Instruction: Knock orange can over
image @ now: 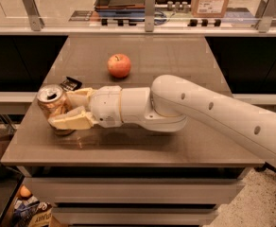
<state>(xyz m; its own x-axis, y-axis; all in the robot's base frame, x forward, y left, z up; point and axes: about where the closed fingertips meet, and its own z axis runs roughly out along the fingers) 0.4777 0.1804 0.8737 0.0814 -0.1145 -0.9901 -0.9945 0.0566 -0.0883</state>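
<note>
The orange can (pixel 52 104) stands near the left edge of the table (pixel 176 145), its silver top with the pull tab facing up, and it seems to lean slightly. My gripper (pixel 61 109) reaches in from the right at can height. Its two cream fingers are closing, and the can sits between them. The lower finger (pixel 73 121) lies across the front of the can's base, and the upper finger (pixel 79 97) sits by its right side. The can's lower right part is hidden behind the fingers.
A red-orange apple (pixel 119 65) lies at the middle back of the table. A small black packet (pixel 71 83) lies just behind the gripper. The table's left edge is close to the can. A counter with rails and boxes runs behind.
</note>
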